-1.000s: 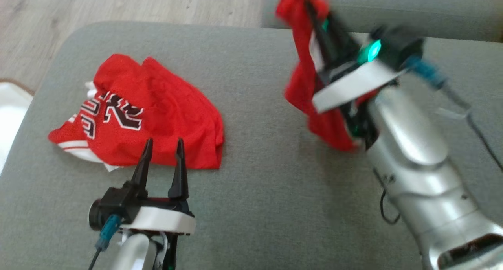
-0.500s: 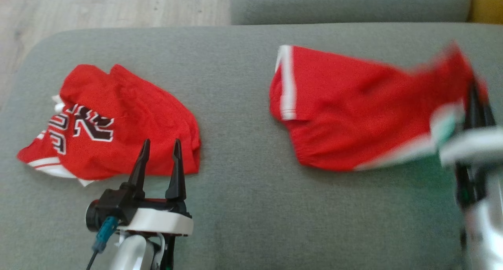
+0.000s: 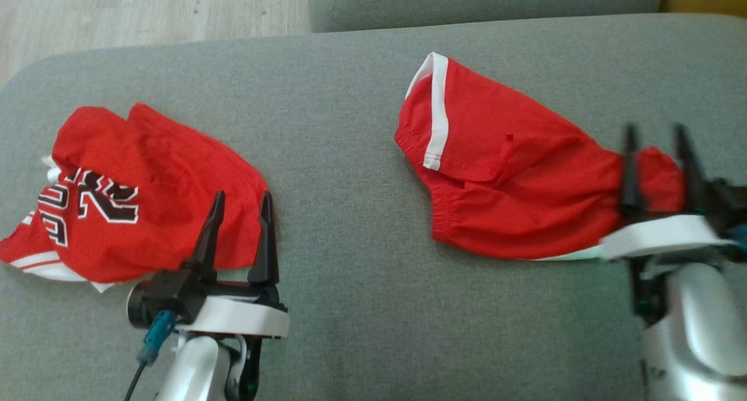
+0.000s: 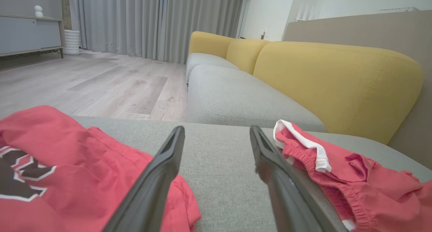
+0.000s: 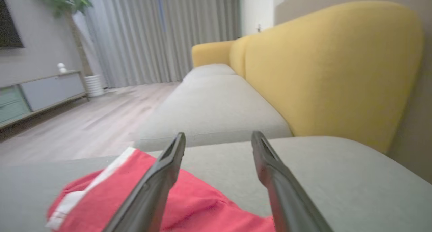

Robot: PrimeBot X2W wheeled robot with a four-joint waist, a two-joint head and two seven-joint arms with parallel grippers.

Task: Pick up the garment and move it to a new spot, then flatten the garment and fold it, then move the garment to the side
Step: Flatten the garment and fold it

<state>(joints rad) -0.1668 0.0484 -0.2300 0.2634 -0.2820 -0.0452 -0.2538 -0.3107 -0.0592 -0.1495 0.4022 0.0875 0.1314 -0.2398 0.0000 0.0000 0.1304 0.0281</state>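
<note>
- Shorts (image 3: 513,185), red with white trim, lie on the grey sofa seat (image 3: 350,126) toward my right side, resting on the cushion with no part lifted.
- My right gripper (image 3: 654,131) has its fingers apart. The near end of the shorts lies just under and between them, and as far as I can see it is not pinched.
- My left gripper (image 3: 243,195) also has its fingers spread and holds nothing. Its tips hover at the edge of a red jersey (image 3: 134,196), which lies crumpled well apart from the shorts.
- I judge the first step, getting the garment down in a new spot, to be done or nearly so.
- Flattening is not done: the cloth is bunched beside my right fingers, a flap is turned over near the white stripe, and the elastic edge is puckered.
- No fold has been made; the shorts are one loose, wrinkled layer.
- What is left: smooth the shorts out, fold them, then move them to the side.
- Whether the jersey is part of my job I cannot tell.
</note>
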